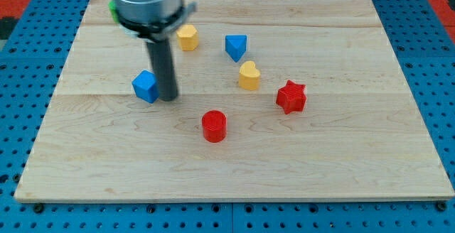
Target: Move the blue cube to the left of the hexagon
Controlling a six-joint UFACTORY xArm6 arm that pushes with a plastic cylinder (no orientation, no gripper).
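Note:
The blue cube (145,86) lies on the wooden board at the view's left of centre. My tip (168,98) stands right beside it, touching or nearly touching its right side. The yellow hexagon (188,38) lies above and to the right of the cube, near the view's top, just right of the rod's upper part. The arm's grey body hides part of the board's top left.
A blue triangular block (236,47) lies right of the hexagon. A yellow heart-shaped block (249,76) lies below it. A red star (291,96) lies at the right, a red cylinder (214,126) at centre bottom. A green block (112,9) peeks out behind the arm. The wooden board (355,155) rests on blue pegboard.

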